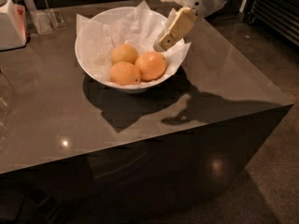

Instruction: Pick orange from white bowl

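Observation:
The white bowl (pixel 93 71) stands on the dark table, lined with crumpled white paper whose corners stick out over the rim. Three round fruits lie in it. The orange (pixel 150 65) is the largest and deepest in colour, on the right side of the bowl. Two smaller, yellower fruits (pixel 124 54) (pixel 124 73) lie to its left. My gripper (pixel 163 44) comes in from the upper right, tilted down and to the left. Its tip hangs over the bowl's right rim, just above and right of the orange, not touching it.
The grey-brown table (pixel 224 87) ends at an edge on the right and a front edge below the bowl. A white appliance (pixel 11 24) and a clear container (pixel 44 20) stand at the far left. A dark floor lies to the right.

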